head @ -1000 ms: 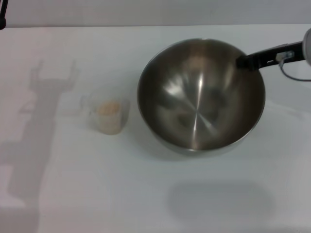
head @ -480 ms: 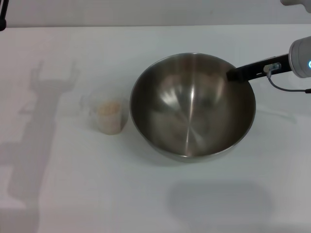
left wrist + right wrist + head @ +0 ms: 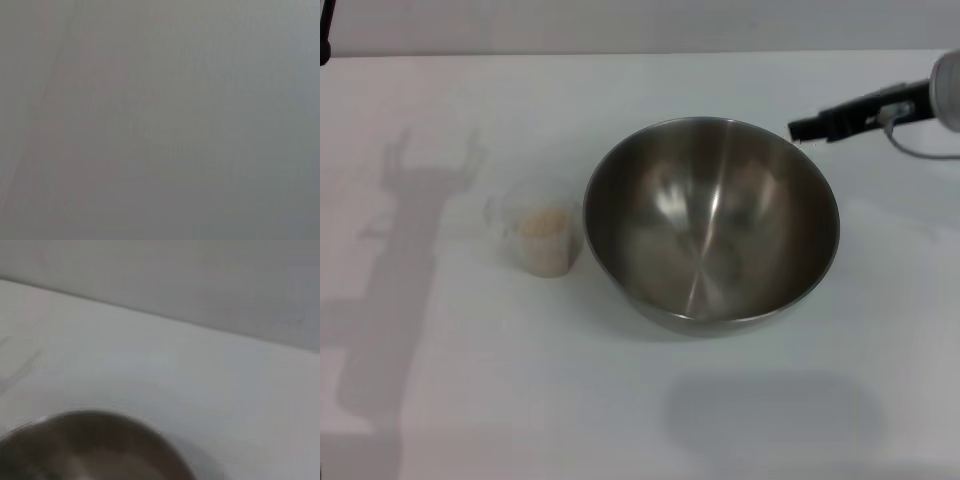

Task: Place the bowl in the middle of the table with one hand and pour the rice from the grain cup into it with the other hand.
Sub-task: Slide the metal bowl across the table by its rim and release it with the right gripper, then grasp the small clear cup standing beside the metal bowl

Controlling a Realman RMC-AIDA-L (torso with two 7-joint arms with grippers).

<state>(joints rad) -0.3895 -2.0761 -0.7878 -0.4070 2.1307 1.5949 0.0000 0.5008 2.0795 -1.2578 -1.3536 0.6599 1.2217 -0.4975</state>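
Note:
The steel bowl rests on the white table, a little right of the middle, and holds nothing. Part of its rim and inside shows in the right wrist view. My right gripper is open and empty, just beyond the bowl's far right rim and clear of it. The clear grain cup stands upright just left of the bowl, with a narrow gap between them. It holds pale rice. My left gripper is out of view; the left wrist view shows only plain grey.
The left arm's shadow falls across the table's left side. The table's far edge runs along the back, with a grey wall behind it. A cable loop hangs from the right arm.
The right gripper has let go of the bowl's far right rim and stayed nearly in place. The bowl has levelled and settled slightly lower and to the left. The cup has not moved.

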